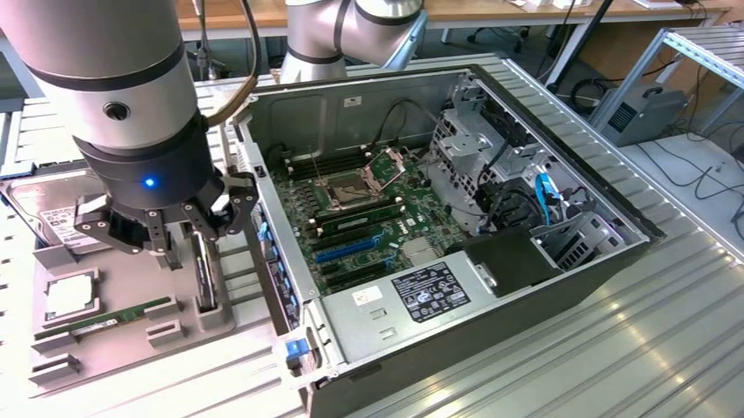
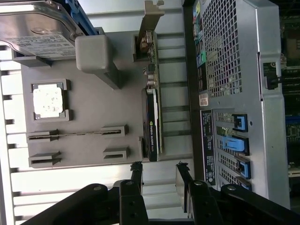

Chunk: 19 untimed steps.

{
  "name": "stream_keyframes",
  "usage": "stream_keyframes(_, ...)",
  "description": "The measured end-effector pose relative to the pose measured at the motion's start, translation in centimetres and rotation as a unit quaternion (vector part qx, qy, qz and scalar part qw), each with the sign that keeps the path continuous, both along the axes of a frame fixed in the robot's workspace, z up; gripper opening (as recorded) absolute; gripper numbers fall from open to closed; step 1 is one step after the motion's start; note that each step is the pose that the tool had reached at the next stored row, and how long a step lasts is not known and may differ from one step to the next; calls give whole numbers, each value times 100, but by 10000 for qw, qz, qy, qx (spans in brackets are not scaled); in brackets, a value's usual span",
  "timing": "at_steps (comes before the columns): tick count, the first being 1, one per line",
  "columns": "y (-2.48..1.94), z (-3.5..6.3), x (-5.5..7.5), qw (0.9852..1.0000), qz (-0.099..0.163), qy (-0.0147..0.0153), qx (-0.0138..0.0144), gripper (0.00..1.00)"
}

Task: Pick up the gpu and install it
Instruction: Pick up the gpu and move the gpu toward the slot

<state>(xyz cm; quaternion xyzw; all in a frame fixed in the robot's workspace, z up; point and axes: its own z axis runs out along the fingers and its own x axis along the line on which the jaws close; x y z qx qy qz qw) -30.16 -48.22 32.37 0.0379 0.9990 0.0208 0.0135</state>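
Observation:
The gpu [image 2: 153,123] stands on its long edge in a slot of the grey parts tray [image 2: 89,108], black cooler on one face and its silver end bracket [image 2: 152,14] at the far end. In the exterior view the gpu [image 1: 206,274] is a thin dark card at the tray's edge nearest the computer case. My gripper [image 2: 159,174] is open and hovers over the card's near end, the card roughly in line with the gap and nothing between the fingers. In the exterior view my gripper [image 1: 186,246] hangs just above the card.
The tray also holds a silver hard drive [image 2: 37,28], a CPU [image 2: 48,101] and a thin RAM stick [image 2: 75,136]. The open computer case [image 1: 465,218], with its motherboard [image 1: 361,218] exposed, lies right beside the tray on the exterior view's right. Its perforated rear panel [image 2: 229,51] runs close alongside the gpu.

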Motion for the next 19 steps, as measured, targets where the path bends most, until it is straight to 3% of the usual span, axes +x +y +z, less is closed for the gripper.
stream_keyframes(19,4,-51,0,10000,0,-1,1,42)
